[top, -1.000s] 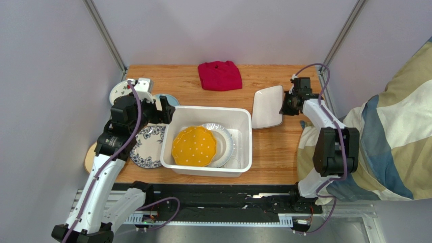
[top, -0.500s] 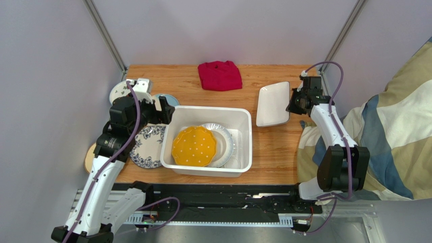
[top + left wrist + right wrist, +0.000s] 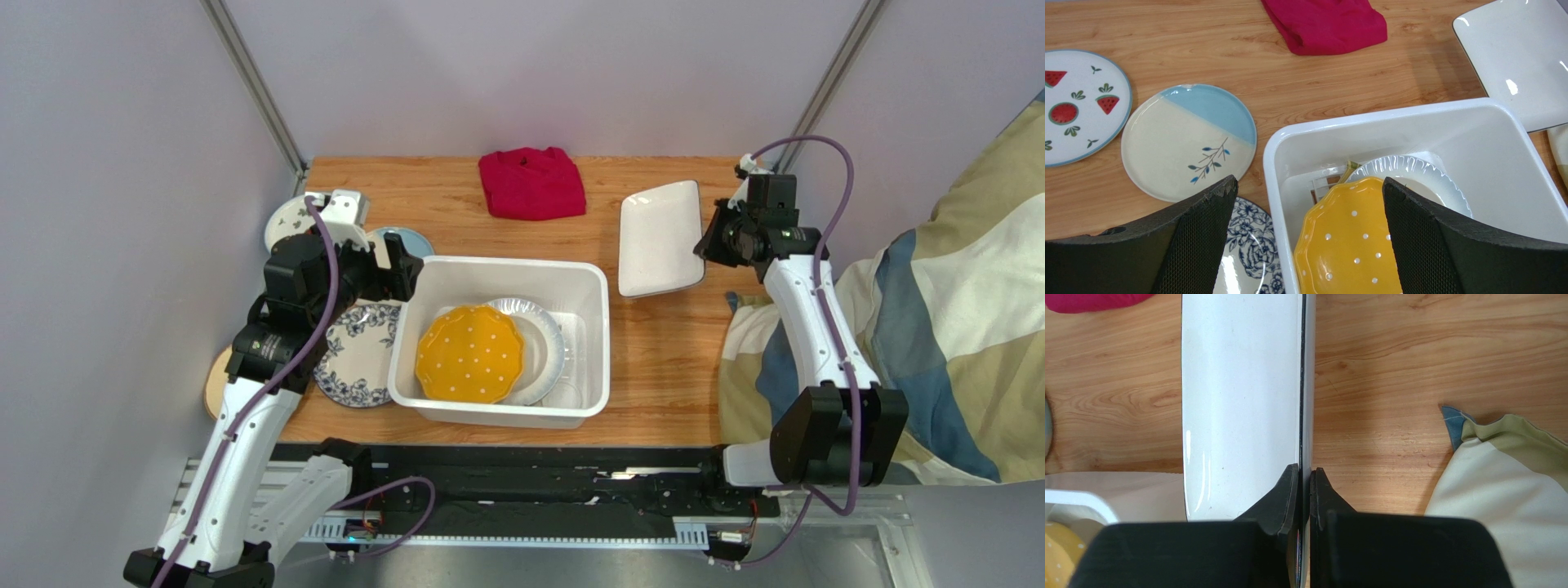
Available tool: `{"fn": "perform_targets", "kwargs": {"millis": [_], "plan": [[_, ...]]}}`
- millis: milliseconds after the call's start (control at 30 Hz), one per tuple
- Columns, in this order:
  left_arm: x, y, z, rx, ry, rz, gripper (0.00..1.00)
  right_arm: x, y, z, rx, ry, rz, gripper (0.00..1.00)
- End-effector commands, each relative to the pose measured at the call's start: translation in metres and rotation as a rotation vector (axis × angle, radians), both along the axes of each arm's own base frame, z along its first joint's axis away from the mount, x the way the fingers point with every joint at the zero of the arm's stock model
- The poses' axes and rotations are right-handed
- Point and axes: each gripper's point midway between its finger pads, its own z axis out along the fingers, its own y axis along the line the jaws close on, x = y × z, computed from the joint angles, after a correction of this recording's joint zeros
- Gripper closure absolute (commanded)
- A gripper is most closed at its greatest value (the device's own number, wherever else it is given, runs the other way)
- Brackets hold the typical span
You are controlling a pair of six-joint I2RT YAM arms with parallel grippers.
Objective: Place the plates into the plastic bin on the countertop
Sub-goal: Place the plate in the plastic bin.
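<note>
Right gripper [image 3: 1305, 471] clamped on edge of white rectangular plate [image 3: 659, 239]. Plate tilted, held above countertop [image 3: 662, 355], at 2 o'clock from plastic bin [image 3: 501, 266]. Left gripper [image 3: 1306, 187] spread wide, holding nothing, over bin's 10 o'clock corner. Yellow plate [image 3: 469, 355] overlapping white round plate [image 3: 548, 349] inside bin. Blue floral plate [image 3: 356, 355] at bin's 9 o'clock.

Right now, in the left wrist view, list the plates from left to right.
fruit-print plate → cream-and-blue plate → blue floral plate → yellow dotted plate → white round plate → white rectangular plate
</note>
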Motion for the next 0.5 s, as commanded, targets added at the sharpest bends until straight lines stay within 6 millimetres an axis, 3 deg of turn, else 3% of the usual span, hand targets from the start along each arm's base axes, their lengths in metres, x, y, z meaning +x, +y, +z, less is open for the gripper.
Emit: {"fn": "perform_targets", "kwargs": {"millis": [0,333,433,467], "plan": [[-0.001,-0.005,0.008,-0.012,-0.034,-0.023,0.08,0.024,0.014,0.131,0.062,-0.391,0.048,1.0],[-0.001,-0.006,0.007,-0.013,-0.03,-0.029,0.08,0.006,0.034,0.182,0.151,-0.498,0.115,1.0],[-0.001,-0.006,0.007,-0.013,-0.03,-0.029,0.08,-0.006,0.051,0.196,0.193,-0.526,0.176,1.0],[-0.001,-0.006,0.008,-0.015,-0.031,-0.03,0.08,-0.012,0.069,0.2,0.211,-0.529,0.226,1.0]]}}
